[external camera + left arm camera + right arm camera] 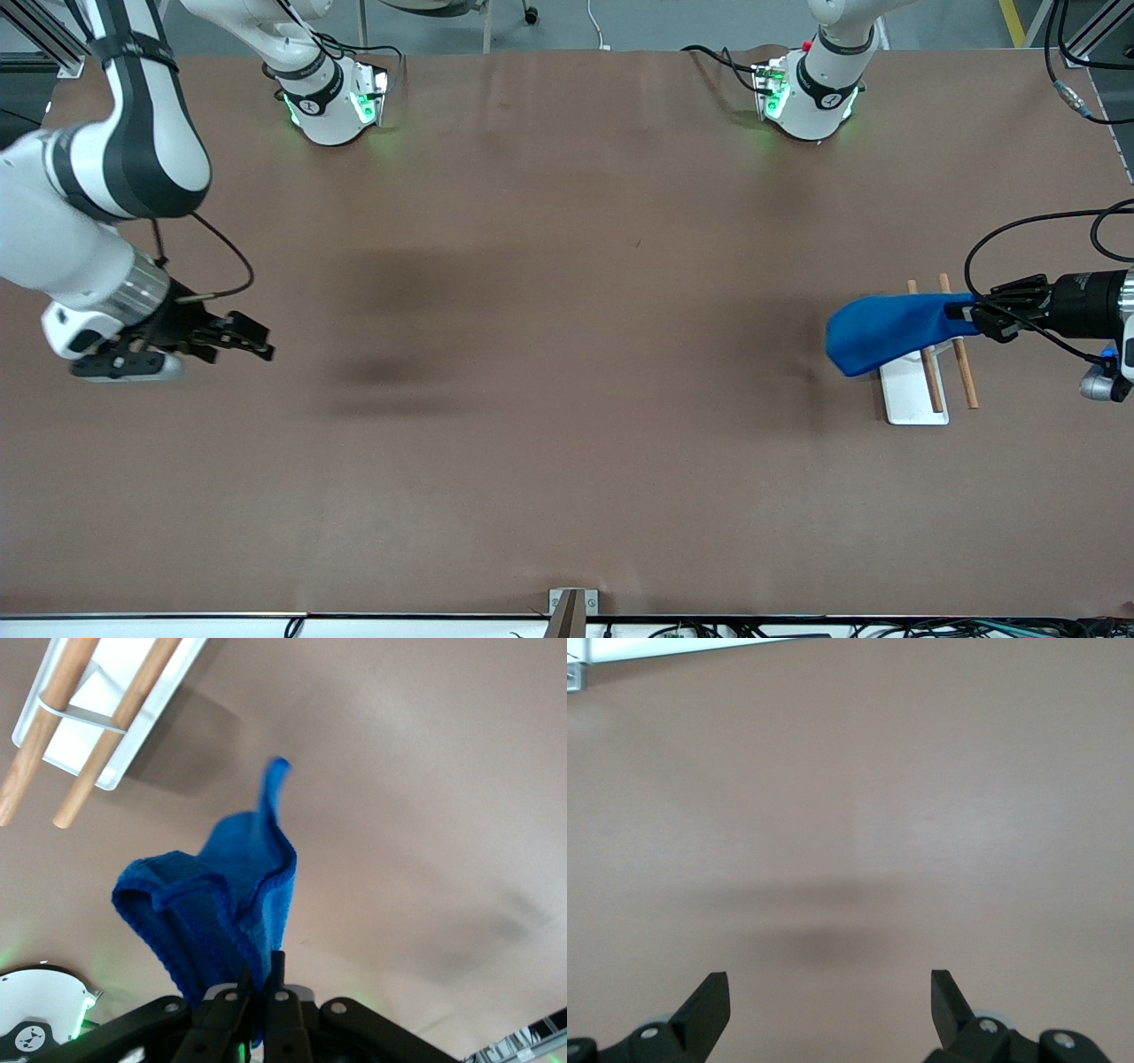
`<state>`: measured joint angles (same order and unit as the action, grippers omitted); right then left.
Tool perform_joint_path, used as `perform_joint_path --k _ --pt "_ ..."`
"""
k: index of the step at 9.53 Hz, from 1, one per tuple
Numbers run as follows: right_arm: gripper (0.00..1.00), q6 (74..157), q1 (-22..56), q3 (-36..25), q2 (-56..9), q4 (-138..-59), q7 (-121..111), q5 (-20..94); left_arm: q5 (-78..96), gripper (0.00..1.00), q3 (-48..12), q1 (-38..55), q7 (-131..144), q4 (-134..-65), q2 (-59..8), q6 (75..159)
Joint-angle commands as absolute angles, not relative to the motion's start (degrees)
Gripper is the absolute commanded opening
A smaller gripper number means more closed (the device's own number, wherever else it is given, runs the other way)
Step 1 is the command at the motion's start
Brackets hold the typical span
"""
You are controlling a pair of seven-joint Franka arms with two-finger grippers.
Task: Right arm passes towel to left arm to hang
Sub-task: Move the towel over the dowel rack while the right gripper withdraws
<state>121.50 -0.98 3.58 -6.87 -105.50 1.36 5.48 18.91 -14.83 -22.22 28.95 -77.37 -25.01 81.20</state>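
Note:
The bright blue towel hangs from my left gripper, which is shut on one end of it, in the air over the rack at the left arm's end of the table. The rack has a white base and two wooden rods. The towel's free end droops past the rack toward the table's middle. In the left wrist view the towel bunches out from my left gripper, with the rack farther off. My right gripper is open and empty over bare table at the right arm's end; its fingertips stand wide apart.
The brown table carries only the rack. A small metal bracket sits at the table's edge nearest the front camera. Cables trail from both wrists.

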Motion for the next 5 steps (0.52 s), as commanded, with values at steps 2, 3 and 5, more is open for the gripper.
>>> perform_joint_path --k 2,3,5 --pt "1.00 110.35 -1.05 2.64 1.13 -102.51 3.87 -0.35 9.35 0.00 -14.59 -21.71 29.01 -78.40 -26.71 83.49" --pt "1.00 104.56 -0.88 -0.15 1.14 -97.43 3.61 -0.35 5.05 0.00 -14.68 -21.62 28.05 -78.40 -26.89 83.58" --pt "1.00 98.54 -0.97 -3.68 1.05 -90.81 3.95 -0.26 -1.03 0.00 -14.59 -21.71 23.50 -78.31 -27.59 84.45"
